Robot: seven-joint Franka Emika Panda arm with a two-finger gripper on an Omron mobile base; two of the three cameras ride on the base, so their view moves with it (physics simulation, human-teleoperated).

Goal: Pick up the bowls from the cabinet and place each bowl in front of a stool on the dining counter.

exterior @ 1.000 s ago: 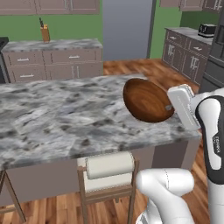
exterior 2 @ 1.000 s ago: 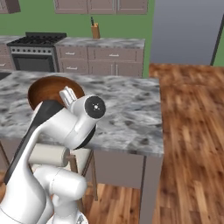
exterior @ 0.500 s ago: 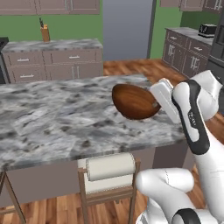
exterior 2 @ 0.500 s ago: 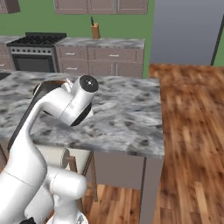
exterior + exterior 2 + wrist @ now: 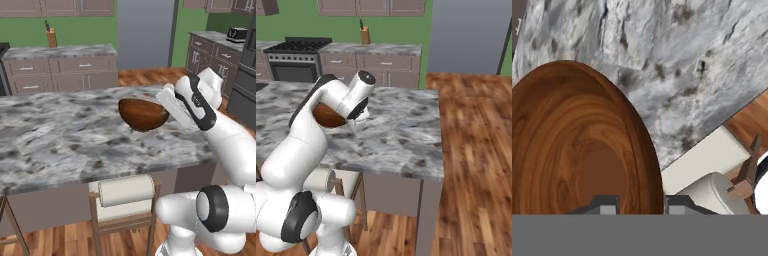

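A dark reddish-brown wooden bowl (image 5: 142, 114) hangs just above the marbled dining counter (image 5: 60, 145), near its front right part. My gripper (image 5: 167, 102) is shut on the bowl's right rim. In the hand view the bowl (image 5: 577, 145) takes up the left side, and its rim runs down between my fingertips (image 5: 607, 205), with the gripper (image 5: 641, 206) pinching it. From the right base view the bowl (image 5: 326, 116) shows partly behind my arm. A stool (image 5: 125, 200) with a cream cushion stands at the counter's front edge, below and slightly left of the bowl; its seat (image 5: 712, 165) shows beyond the counter edge.
A back worktop carries a knife block (image 5: 51, 37), with a black stove (image 5: 298, 60) beside it. A toaster (image 5: 237, 34) sits on the right-hand units. The dining counter ends at its right edge (image 5: 431, 150), with wooden floor (image 5: 476, 150) beyond.
The arm has carried the bowl leftwards over the counter, and the hand has turned so the bowl sits more level.
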